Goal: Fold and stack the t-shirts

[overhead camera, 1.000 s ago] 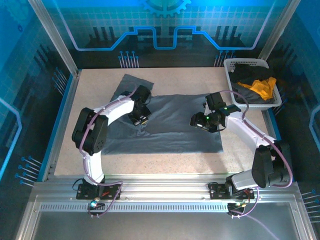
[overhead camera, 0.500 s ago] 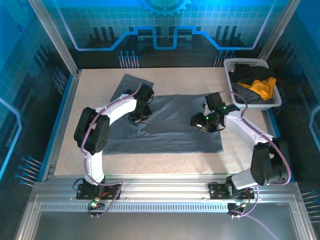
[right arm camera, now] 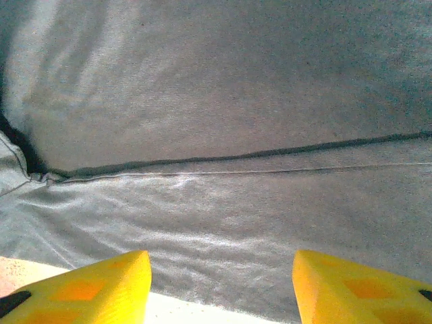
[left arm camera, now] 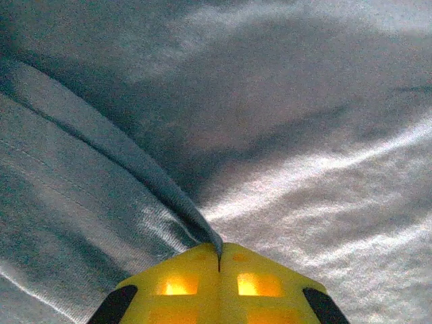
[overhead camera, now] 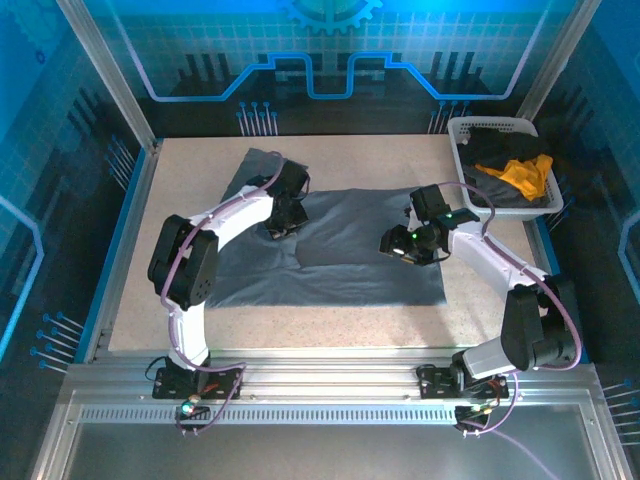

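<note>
Grey t-shirt (overhead camera: 350,268) partly under left arm (overhead camera: 236,216)

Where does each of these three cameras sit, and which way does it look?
Top: fixed above and behind the arms, looking down on the table, both arms, the grey t-shirt and the basket.
Left wrist: on the left arm, looking down past the left claw, shut on a cloth fold.
Right wrist: on the right arm, looking down past the open right claw at a seam.
Shared: all see the grey t-shirt.
</note>
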Controlling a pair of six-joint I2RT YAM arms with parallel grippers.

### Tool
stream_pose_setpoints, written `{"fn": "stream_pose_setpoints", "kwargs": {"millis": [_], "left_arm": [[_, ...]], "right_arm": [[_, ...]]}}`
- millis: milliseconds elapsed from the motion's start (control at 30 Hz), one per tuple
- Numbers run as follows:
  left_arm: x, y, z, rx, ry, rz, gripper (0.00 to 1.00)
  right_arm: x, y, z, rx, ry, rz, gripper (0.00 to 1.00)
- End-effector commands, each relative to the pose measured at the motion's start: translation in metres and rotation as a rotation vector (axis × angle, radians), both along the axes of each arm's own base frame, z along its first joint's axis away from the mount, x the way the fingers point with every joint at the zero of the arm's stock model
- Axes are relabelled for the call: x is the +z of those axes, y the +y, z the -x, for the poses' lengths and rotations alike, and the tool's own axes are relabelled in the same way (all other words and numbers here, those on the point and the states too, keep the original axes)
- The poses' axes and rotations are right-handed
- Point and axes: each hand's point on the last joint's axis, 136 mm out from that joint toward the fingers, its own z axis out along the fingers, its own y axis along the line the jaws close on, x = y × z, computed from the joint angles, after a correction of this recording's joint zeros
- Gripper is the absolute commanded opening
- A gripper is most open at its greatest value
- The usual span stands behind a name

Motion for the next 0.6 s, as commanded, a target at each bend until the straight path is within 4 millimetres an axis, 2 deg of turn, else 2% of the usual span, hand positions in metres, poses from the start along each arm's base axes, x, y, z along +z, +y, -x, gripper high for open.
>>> {"fn": "stream_pose_setpoints", "kwargs": {"millis": [0, 200, 300, 333, 400, 433, 500, 567], "left_arm": [[-0.001, -0.012, 0.005, -0.072, -0.003, 0.018, 0.00], [0.000, -0.020, 0.013, -0.142, -0.015, 0.012, 0.00], [-0.009, -0.022, 0.019, -0.173, -0.001, 0.005, 0.00], [-0.011, -0.021, 0.019, -0.181, -0.001, 0.002, 0.09], [-0.001, -0.022, 0.015, -0.202, -0.049, 0.002, 0.46], [0.009, -0.019, 0.013, -0.200, -0.080, -0.005, 0.53], [0.035, -0.007, 0.011, -0.166, -0.142, -0.033, 0.61], [0.044, 0.015, 0.019, -0.072, -0.129, -0.013, 0.60]], "right_arm": [[-0.003, -0.002, 0.004, -0.001, 0.026, -0.004, 0.58], [-0.006, -0.003, 0.004, -0.002, 0.040, 0.003, 0.58], [-0.012, -0.008, 0.006, -0.017, 0.057, 0.031, 0.58], [-0.014, -0.011, 0.007, -0.028, 0.060, 0.037, 0.58], [-0.020, -0.015, 0.008, -0.060, 0.064, 0.018, 0.58], [-0.023, -0.017, 0.008, -0.079, 0.065, 0.001, 0.58], [-0.031, -0.025, 0.010, -0.131, 0.070, -0.023, 0.57], [-0.047, -0.036, 0.020, -0.169, 0.115, -0.017, 0.56]]}}
